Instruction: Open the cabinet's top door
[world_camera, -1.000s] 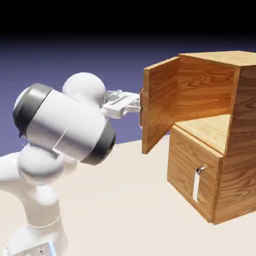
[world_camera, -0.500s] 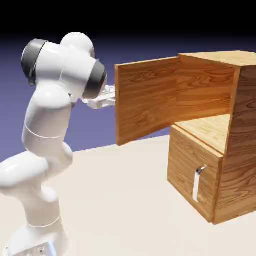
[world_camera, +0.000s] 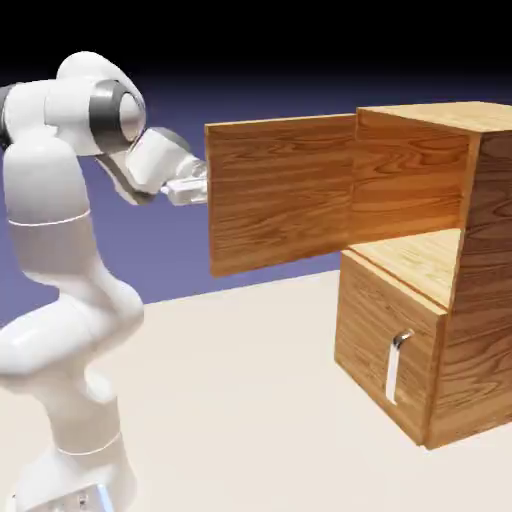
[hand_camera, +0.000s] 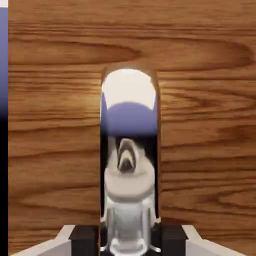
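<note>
The cabinet (world_camera: 430, 190) of orange-brown wood stands at the exterior view's right. Its top door (world_camera: 280, 190) is swung far out to the left, nearly in line with the cabinet's side. My gripper (world_camera: 196, 188) is at the door's far free edge, where the panel hides the handle. In the hand view the silver bar handle (hand_camera: 129, 145) stands upright against the wood grain (hand_camera: 210, 125). My gripper (hand_camera: 129, 244) is shut on the handle's lower end, a dark fingertip (hand_camera: 84, 236) on either side.
The lower door (world_camera: 375, 340) is closed, with its own silver handle (world_camera: 396, 365). The pale table (world_camera: 250, 400) stretches between the robot's base (world_camera: 75, 470) and the cabinet. My arm rises at the left, elbow high.
The top door has swung further out to the left, from about half open to wide open. My gripper moved left with the handle, and the arm folded back and upward.
</note>
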